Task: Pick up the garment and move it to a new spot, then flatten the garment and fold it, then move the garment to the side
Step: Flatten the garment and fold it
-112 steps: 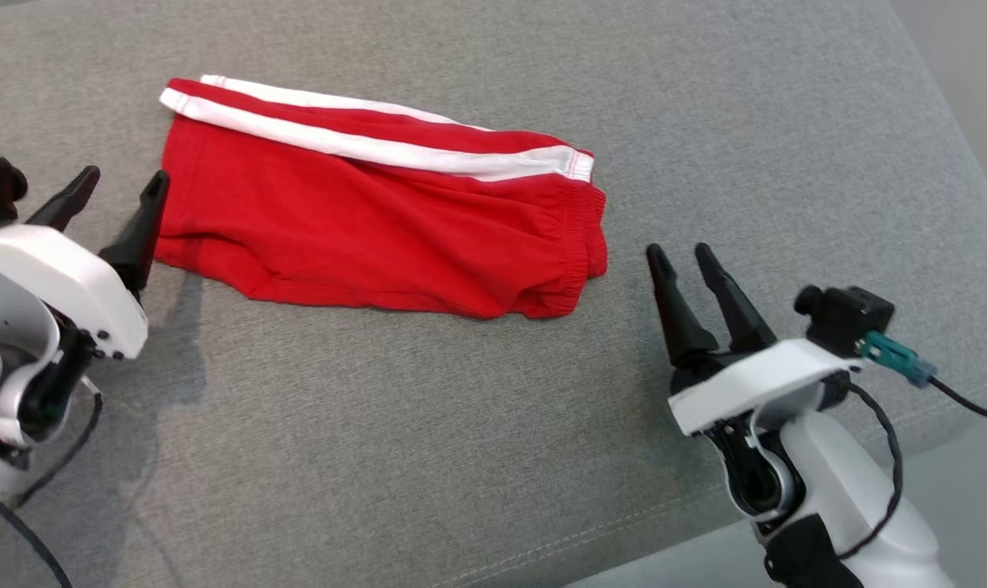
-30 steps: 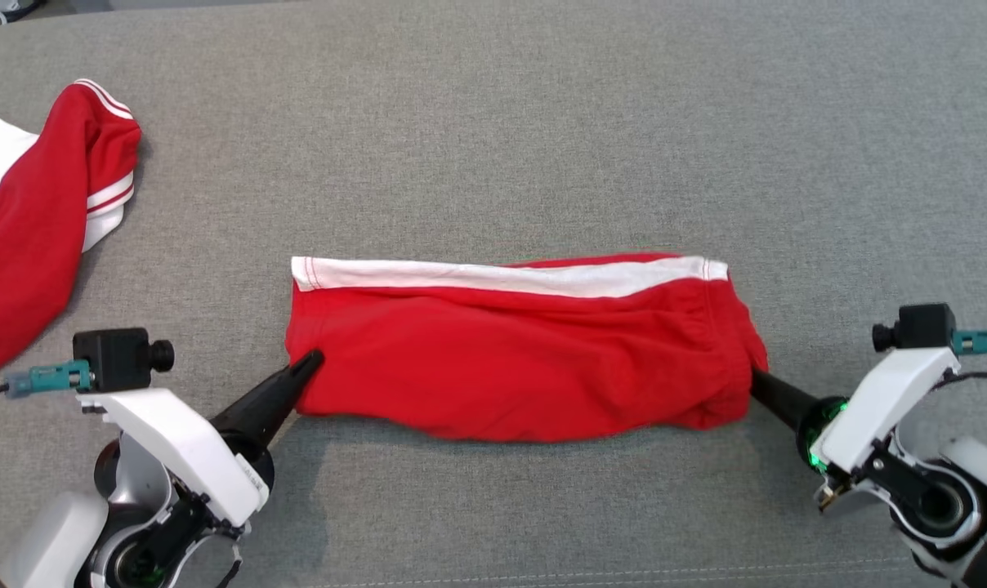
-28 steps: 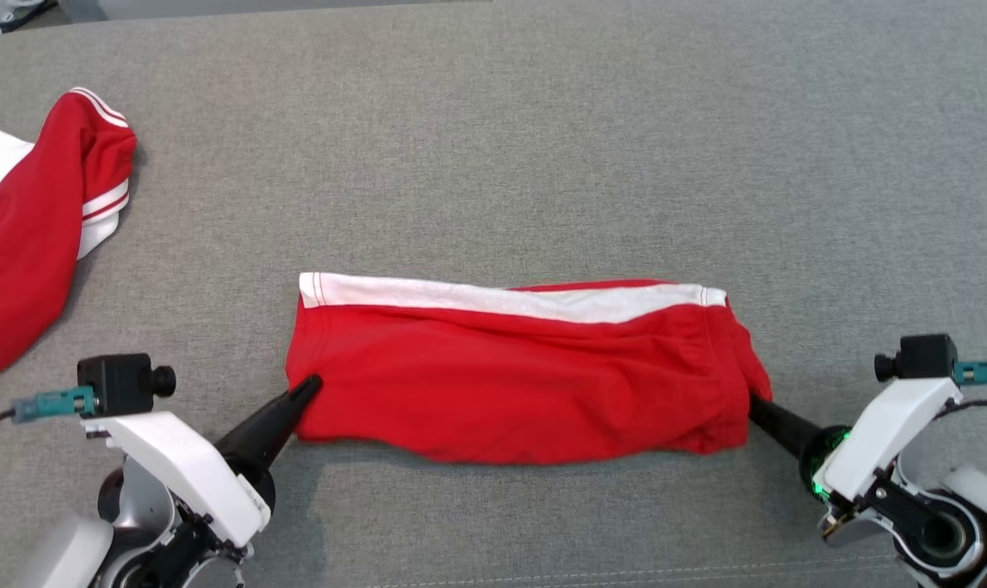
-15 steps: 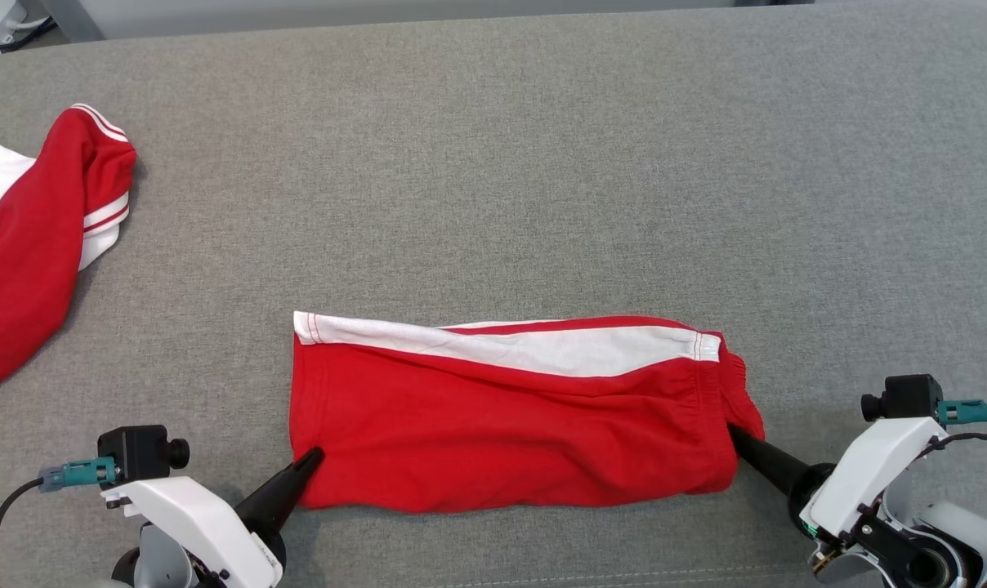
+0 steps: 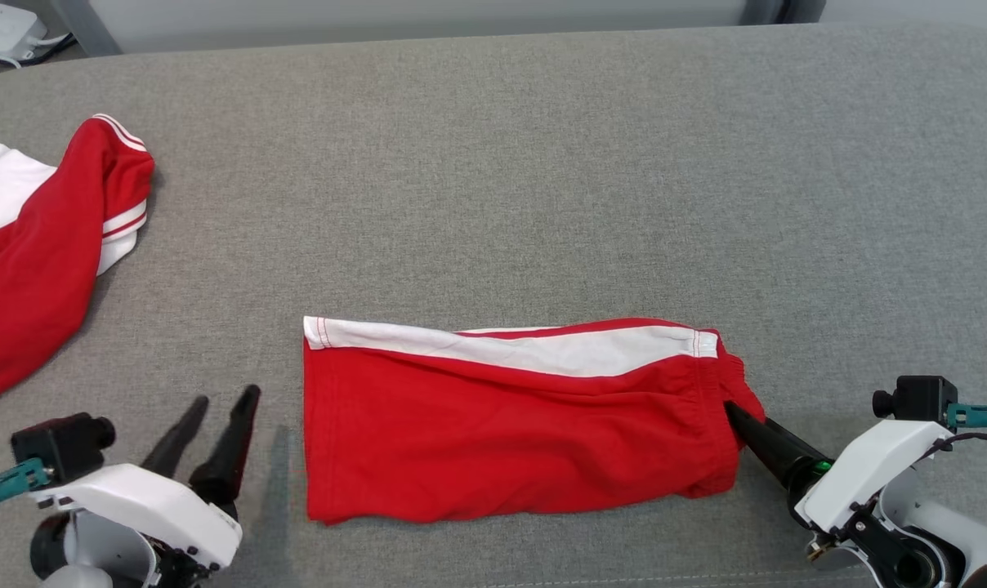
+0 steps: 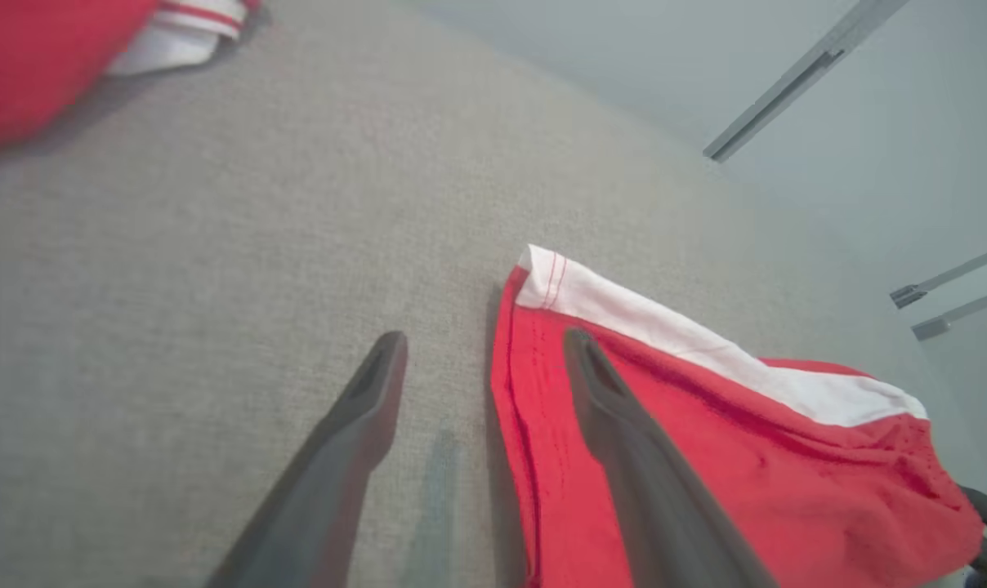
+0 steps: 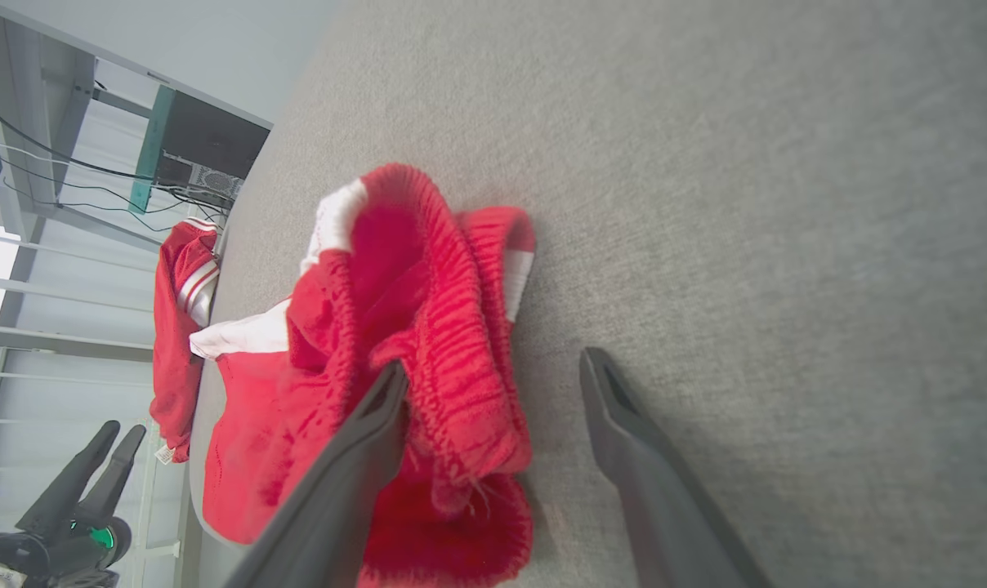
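Dark, tapered and spread wide, the jaws of the left gripper (image 5: pixel 227 396) pinch nothing. They sit just off the hem end of the red shorts (image 5: pixel 510 425), at about 8 o'clock from them. Over at 4 o'clock the right gripper (image 7: pixel 493 363) has its jaws parted too, one lying against the bunched elastic waistband and the other over bare grey upholstery (image 5: pixel 542 163), so I'd say it grips nothing.

The shorts lie near the front edge, at 6 o'clock on the upholstery, laid out long with the white stripe along the far side. To my eye they look moved, smoothed and doubled lengthwise, though the waistband end is rumpled. A crosswise fold and the shift to the side seem left to do. Another red-and-white garment (image 5: pixel 28 278) sits well apart at 9 o'clock.
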{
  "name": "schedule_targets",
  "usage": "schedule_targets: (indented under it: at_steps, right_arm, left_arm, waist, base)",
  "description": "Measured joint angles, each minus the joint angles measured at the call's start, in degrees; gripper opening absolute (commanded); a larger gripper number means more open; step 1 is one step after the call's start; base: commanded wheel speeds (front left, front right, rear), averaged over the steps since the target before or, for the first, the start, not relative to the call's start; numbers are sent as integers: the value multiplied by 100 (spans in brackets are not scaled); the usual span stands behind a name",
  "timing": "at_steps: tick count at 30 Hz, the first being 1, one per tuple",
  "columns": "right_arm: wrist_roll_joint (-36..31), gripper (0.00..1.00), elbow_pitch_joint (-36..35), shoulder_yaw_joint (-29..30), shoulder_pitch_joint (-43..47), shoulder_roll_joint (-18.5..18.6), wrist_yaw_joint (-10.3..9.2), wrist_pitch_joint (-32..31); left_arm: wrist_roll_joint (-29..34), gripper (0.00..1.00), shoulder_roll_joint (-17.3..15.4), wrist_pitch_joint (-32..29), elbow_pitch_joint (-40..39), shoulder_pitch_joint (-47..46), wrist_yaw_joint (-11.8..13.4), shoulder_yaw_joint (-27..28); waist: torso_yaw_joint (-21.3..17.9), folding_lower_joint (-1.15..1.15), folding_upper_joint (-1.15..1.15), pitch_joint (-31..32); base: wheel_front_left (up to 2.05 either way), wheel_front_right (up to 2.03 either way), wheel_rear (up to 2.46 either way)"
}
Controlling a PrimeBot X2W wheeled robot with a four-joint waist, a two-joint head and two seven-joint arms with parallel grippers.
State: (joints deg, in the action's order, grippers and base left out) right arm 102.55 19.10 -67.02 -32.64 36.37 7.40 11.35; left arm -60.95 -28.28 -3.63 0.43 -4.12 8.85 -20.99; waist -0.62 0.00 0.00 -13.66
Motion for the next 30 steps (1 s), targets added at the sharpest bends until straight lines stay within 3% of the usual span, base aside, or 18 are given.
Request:
schedule_targets:
  at_steps: [5,6,7,8,14,17,24,30]
  right_arm:
    - [-70,100,153,-60,0,-44,0,118]
    - [-70,100,153,-60,0,-44,0,118]
    - [-77,100,221,-69,1,-73,0,169]
    - [-77,100,221,-69,1,-73,0,169]
    - [-490,100,561,-209,9,-144,0,235]
    - [-773,100,831,-102,43,-163,0,237]
    - [-2160,100,1122,1152,619,-254,0,282]
    - [-3854,100,745,2783,1402,-509,0,286]
  left_arm:
    - [836,100,-24,961,-341,-20,478,191]
    - [836,100,-24,961,-341,-20,478,191]
    - [1218,100,-58,1268,-489,-15,735,219]
    - [1218,100,-58,1268,-489,-15,735,219]
    - [2103,100,-252,1584,-884,215,1325,166]
    - [2216,100,-236,1604,-1034,472,1446,81]
    - [2202,100,-175,1543,-1144,860,1590,-36]
    - [2202,100,-193,1499,-1111,866,1584,-70]
  waist:
    - [99,0,0,89]
    - [99,0,0,89]
    - [153,0,0,128]
    - [153,0,0,128]
    - [332,0,0,292]
    - [416,0,0,395]
    - [449,0,0,702]
    - [306,0,0,870]
  base:
    - [0,0,0]
    - [0,0,0]
    - [0,0,0]
    - [0,0,0]
    - [0,0,0]
    - [0,0,0]
    - [0,0,0]
    - [0,0,0]
